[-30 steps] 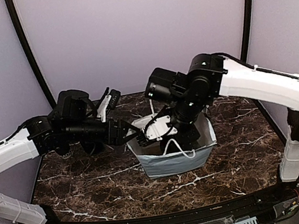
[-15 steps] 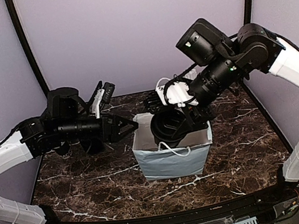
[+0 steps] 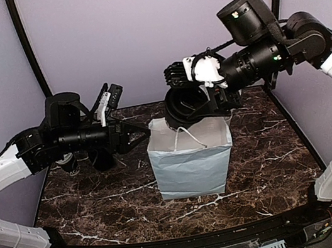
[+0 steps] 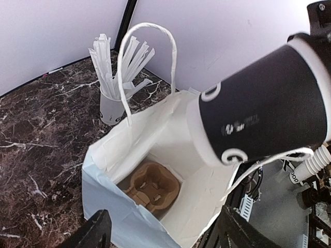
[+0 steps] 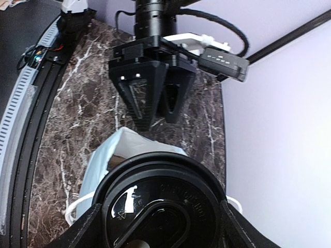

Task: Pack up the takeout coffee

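Lab booth: lavender walls (image 3: 138,33), marble table (image 3: 104,211)

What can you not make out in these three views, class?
Top external: bottom of the paper bag, hidden by its walls.
Left wrist: print on the takeout coffee, blurred; cup carrier partly behind the bag's wall.
Right wrist: lid lettering, too small.

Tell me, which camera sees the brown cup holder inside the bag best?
The left wrist camera. It looks down into the open white bag and shows the brown cup holder lying on the bottom. The top camera shows the bag's outside and upper inner walls, but not the bottom, and in the right wrist camera the coffee cup blocks the bag's inside.
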Controlling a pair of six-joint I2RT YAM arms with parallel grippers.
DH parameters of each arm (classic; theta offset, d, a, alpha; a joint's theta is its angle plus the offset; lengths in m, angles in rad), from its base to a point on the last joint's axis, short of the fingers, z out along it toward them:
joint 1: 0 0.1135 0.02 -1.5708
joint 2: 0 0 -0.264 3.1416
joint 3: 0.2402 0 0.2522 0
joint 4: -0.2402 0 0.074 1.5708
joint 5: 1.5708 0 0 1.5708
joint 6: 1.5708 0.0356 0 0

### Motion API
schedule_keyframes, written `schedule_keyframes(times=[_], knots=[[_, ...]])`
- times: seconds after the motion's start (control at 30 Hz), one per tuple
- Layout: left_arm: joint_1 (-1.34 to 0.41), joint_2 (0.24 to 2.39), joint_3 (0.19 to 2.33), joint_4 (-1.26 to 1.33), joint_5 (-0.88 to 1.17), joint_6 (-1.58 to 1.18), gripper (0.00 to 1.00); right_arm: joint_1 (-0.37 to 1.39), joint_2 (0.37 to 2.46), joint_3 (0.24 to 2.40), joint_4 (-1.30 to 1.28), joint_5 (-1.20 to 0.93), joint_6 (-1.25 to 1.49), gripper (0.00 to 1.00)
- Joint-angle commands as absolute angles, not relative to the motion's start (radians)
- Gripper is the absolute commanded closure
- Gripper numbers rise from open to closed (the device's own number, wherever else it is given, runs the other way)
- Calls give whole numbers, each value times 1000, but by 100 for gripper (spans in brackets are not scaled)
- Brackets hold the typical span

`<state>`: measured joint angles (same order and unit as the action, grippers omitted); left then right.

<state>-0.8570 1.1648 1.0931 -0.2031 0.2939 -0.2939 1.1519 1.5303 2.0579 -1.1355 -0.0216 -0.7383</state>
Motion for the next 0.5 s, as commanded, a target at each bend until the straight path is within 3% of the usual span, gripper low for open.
schedule_keyframes(times=[0.0,0.17,0.47], knots=[[-861,1169,1158,-233,258,-237,26,1119,1437,2087,-1059,134,-746,68],[-856,1179,1189,-239,239,-212,25,925,1337,2012,-1079,119,-722,67],[-842,1193,1192,-239,234,-193,25,566,1131,1587,-1134,-72,-686,67]])
